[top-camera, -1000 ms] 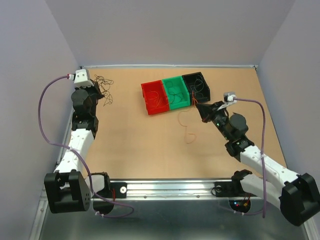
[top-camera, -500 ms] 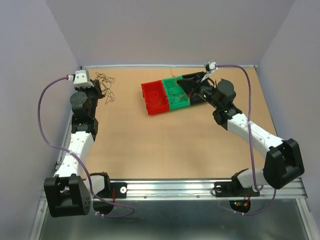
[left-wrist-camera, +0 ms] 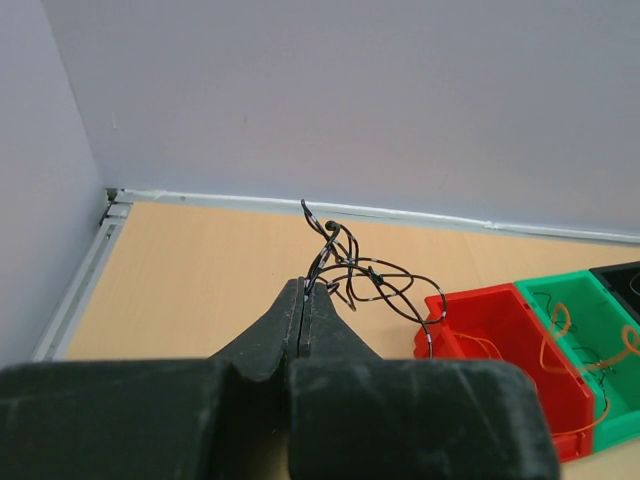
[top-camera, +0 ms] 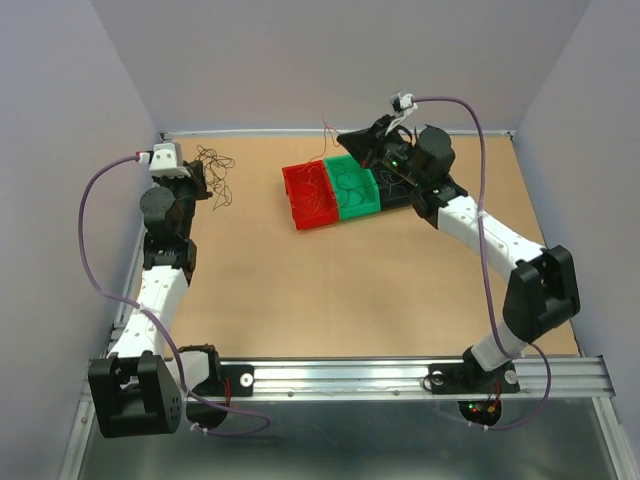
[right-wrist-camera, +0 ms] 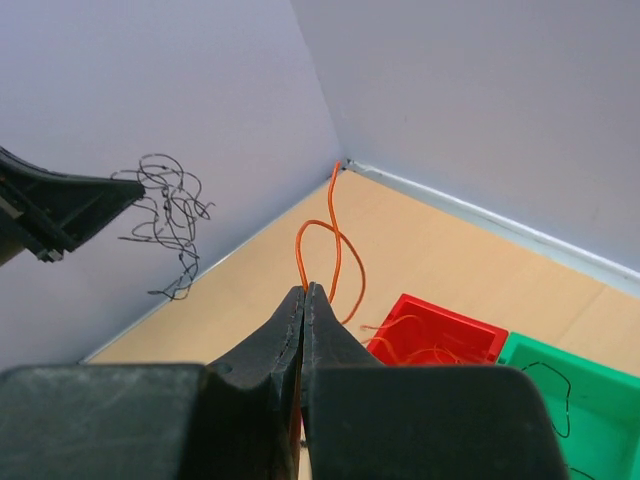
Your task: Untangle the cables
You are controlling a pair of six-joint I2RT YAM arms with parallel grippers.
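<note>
The cables are in two lots. A clump of thin black wires (left-wrist-camera: 365, 272) hangs off the table at the back left, with my left gripper (left-wrist-camera: 305, 290) shut on its near end. In the top view that clump (top-camera: 215, 168) sits just right of the left gripper (top-camera: 198, 176). My right gripper (right-wrist-camera: 305, 291) is shut on a looped orange wire (right-wrist-camera: 335, 235), which stands up from the fingertips. In the top view the right gripper (top-camera: 345, 148) hovers above the back of the bins, the orange wire (top-camera: 325, 133) poking up toward the back wall.
Three small bins stand in a row at the back middle. The red bin (top-camera: 290, 195) holds orange wires, the green bin (top-camera: 360, 209) dark ones. The black bin (top-camera: 405, 192) is mostly under my right arm. Walls close in at the back and on both sides.
My right arm swung from in front of the bins up over them toward the back wall, lifting the orange wire off the table. The left gripper barely moved, still holding the black clump.
</note>
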